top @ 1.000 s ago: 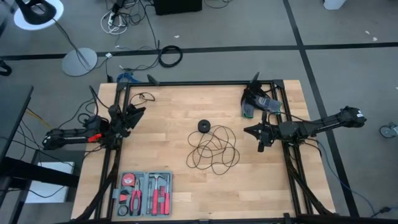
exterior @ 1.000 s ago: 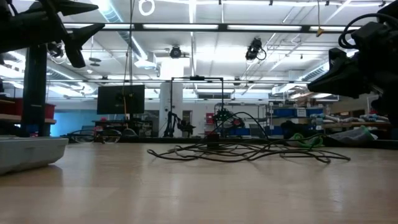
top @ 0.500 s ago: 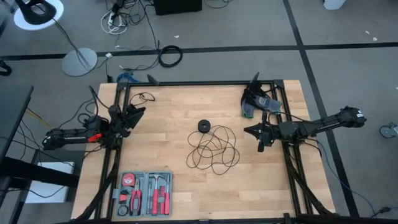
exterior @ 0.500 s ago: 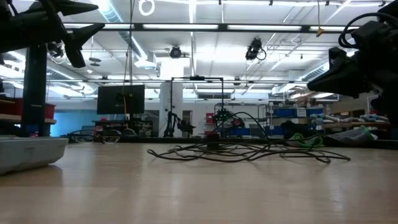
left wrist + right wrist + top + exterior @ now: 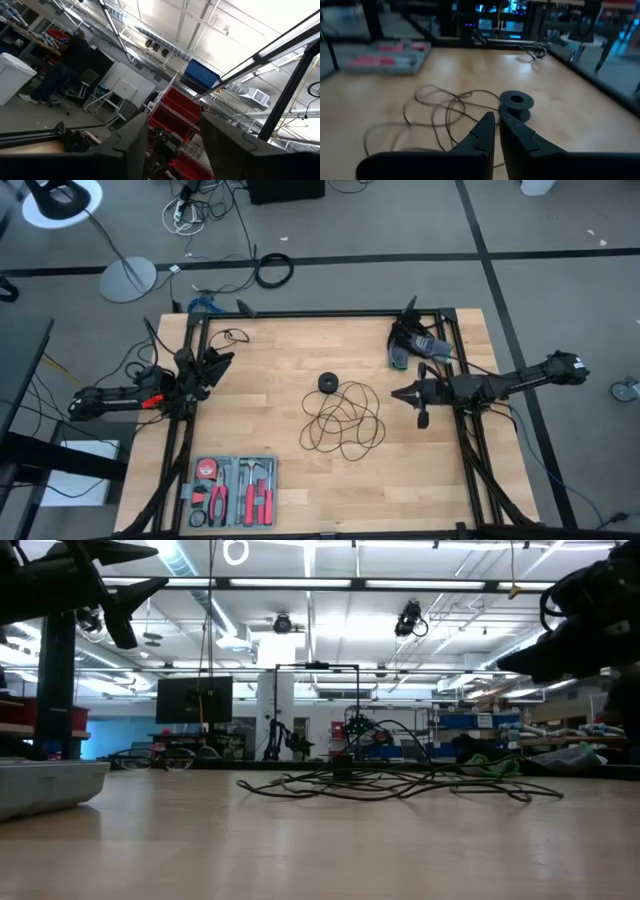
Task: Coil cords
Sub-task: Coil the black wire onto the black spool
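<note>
Light wood table [image 5: 280, 380] in a big workshop with ceiling strip lights. Cord [image 5: 343, 421] sprawls loose mid-table, its puck [image 5: 328, 382] alongside. Right gripper [image 5: 397, 392] nearby, fingers closed, empty; left gripper [image 5: 228, 358] parted at the edge.

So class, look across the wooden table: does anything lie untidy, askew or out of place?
Yes: the long thin black cord sprawls in loose, overlapping loops at mid-table, uncoiled, beside its small round black puck. The grey tool tray sits square by the near edge.
</note>
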Tool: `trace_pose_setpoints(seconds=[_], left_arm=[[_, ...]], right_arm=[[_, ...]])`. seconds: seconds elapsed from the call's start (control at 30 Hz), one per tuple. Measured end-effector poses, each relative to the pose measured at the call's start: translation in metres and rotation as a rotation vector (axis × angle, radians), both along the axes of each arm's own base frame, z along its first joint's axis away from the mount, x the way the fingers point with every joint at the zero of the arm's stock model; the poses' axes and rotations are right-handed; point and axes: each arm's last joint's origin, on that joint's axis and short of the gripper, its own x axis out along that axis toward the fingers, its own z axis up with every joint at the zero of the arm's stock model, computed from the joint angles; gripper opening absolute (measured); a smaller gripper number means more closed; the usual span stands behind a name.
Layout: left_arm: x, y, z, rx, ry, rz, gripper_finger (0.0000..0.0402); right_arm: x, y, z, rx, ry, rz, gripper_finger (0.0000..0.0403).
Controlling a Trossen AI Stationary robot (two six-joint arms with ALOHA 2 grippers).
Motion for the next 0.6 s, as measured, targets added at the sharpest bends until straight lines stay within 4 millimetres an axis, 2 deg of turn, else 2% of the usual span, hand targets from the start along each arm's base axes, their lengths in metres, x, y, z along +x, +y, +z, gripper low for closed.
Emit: trace_pose_setpoints(seconds=[0.37, 0.6], left_arm=[[0.0, 0.0, 0.0, 0.0, 0.0, 0.0, 0.0184], [0.0, 0.0, 0.0, 0.0, 0.0, 0.0, 0.0184]], right_arm=[[0.001, 0.0, 0.01, 0.248, -0.135, -0.02, 0.0028], [0.001, 0.0, 0.015, 0.274, -0.188, -0.016, 0.0028]])
